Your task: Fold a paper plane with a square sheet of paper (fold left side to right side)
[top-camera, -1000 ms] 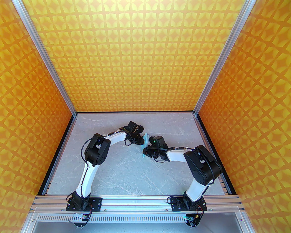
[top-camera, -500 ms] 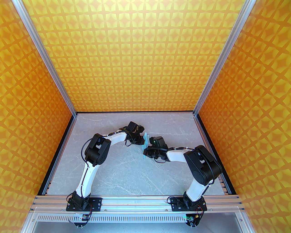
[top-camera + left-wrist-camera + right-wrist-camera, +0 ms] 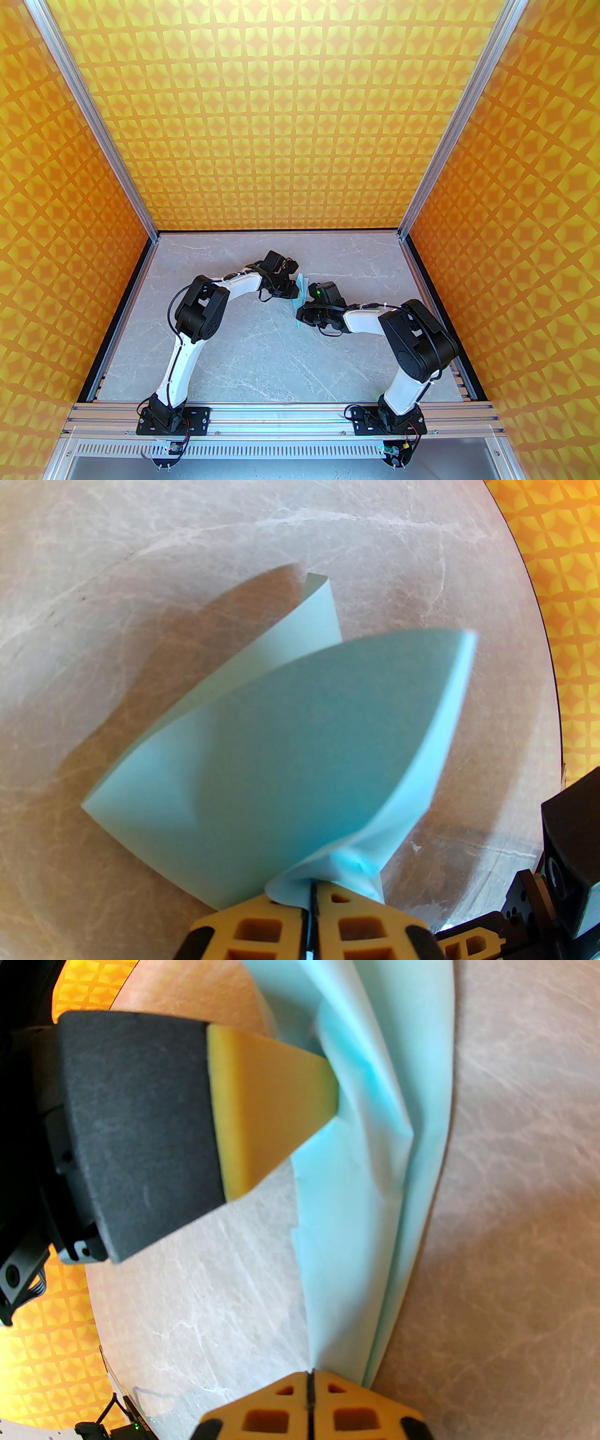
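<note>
Top cam: the square sheet of paper (image 3: 302,284) is held up over the middle of the table (image 3: 234,365), left pincer (image 3: 296,287) and right pincer (image 3: 300,318) both on it.

Left wrist: the left pincer (image 3: 312,902) is clamped tight on a crumpled corner.

Right wrist: the right pincer (image 3: 309,1378) is closed on the sheet's edge too.
</note>
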### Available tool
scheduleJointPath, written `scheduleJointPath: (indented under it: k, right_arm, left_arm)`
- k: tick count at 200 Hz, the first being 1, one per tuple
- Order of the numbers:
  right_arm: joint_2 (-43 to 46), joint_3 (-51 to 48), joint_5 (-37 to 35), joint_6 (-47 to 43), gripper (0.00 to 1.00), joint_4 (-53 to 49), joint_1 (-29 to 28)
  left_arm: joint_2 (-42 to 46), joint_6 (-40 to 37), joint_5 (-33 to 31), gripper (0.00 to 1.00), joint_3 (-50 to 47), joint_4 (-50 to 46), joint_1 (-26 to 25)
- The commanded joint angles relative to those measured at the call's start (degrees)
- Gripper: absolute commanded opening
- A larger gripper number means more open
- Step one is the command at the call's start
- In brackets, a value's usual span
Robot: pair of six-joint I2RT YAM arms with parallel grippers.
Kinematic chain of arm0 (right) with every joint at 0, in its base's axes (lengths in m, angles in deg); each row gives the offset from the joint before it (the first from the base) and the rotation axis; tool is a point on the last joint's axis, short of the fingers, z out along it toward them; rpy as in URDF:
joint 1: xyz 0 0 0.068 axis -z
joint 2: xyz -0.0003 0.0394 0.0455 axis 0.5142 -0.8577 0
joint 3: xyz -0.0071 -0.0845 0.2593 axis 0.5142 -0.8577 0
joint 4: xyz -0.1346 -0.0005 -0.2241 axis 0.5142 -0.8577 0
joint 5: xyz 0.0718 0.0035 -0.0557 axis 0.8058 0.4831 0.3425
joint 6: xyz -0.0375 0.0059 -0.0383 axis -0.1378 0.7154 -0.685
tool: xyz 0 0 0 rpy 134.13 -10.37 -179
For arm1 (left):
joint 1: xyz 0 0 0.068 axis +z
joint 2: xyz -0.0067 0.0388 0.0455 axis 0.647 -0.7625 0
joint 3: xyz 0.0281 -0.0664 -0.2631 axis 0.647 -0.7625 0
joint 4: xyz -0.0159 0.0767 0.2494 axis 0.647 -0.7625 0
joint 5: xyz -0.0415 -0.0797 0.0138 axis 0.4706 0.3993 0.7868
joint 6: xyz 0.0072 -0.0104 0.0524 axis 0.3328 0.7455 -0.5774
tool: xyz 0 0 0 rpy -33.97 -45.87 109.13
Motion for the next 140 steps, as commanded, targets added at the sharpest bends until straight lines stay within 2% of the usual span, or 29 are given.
scheduleJointPath:
  k: [1, 64, 78, 89, 107, 120, 140]
  right_arm:
    - [1.74, 0.02, -0.72, -1.34, 0.08, -2.64, -0.52]
    - [-1.17, -0.57, -1.93, -1.61, 0.06, -2.66, -0.79]
    - [-2.61, -2.24, -2.54, -1.13, 0.04, -0.93, -0.79]
    - [-3.48, -3.19, -2.28, -0.61, 0.04, 0.29, -0.79]
    - [-3.70, -4.01, -1.73, -0.03, 0.04, 1.55, -0.79]
    - [-3.24, -3.86, -1.88, -0.24, 0.04, 1.16, -0.83]
    - [-2.64, -3.30, -1.89, -0.23, 0.04, 0.34, -0.79]
  left_arm:
    - [1.37, 0.84, 0.55, 0.11, -1.28, -0.26, -0.71]
    - [1.68, 0.61, 0.50, 0.12, -1.30, -0.43, -0.88]
    - [2.08, 0.68, 0.38, 0.17, -1.24, -0.63, -0.66]
    - [2.62, 0.61, 0.16, 0.26, -0.89, -1.33, -0.41]
    - [5.13, 0.39, -1.14, 0.30, -1.18, -1.95, -0.10]
    - [7.11, 0.52, -2.44, 0.38, -1.21, -2.85, 0.09]
    - [10.49, 1.15, -3.61, 0.38, -2.43, -2.54, 0.11]
